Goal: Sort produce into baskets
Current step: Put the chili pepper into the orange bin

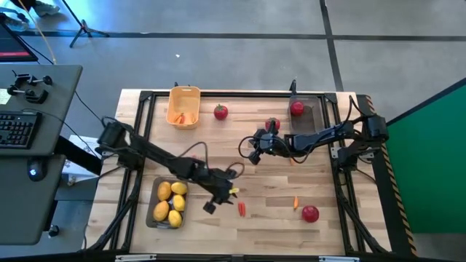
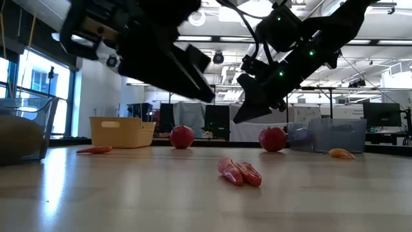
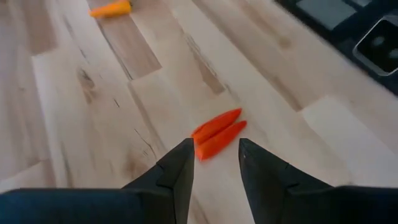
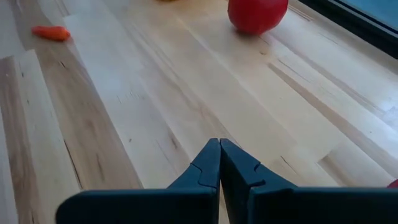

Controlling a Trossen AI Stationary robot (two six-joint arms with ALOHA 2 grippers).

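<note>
Two thin orange-red carrot pieces [image 3: 217, 134] lie side by side on the wood table, seen also in the high view [image 1: 242, 209] and the low view [image 2: 239, 173]. My left gripper [image 3: 214, 165] is open and empty above the table, just short of them [image 1: 220, 199]. My right gripper [image 4: 219, 163] is shut and empty over the table's middle [image 1: 255, 155]. The yellow-orange basket [image 1: 183, 107] holds carrot pieces. A grey tray [image 1: 169, 202] at the near left holds several lemons. A second grey tray [image 1: 314, 115] at the far right holds one red fruit [image 1: 297, 108].
Loose red fruits lie on the table at the far middle [image 1: 220, 111], beside my right arm [image 1: 272, 124] and at the near right [image 1: 311, 213]. A single carrot piece [image 1: 295, 203] lies near that last one; another [image 2: 94, 150] lies at the low view's left. A desk with a keyboard [image 1: 18, 129] stands left of the table.
</note>
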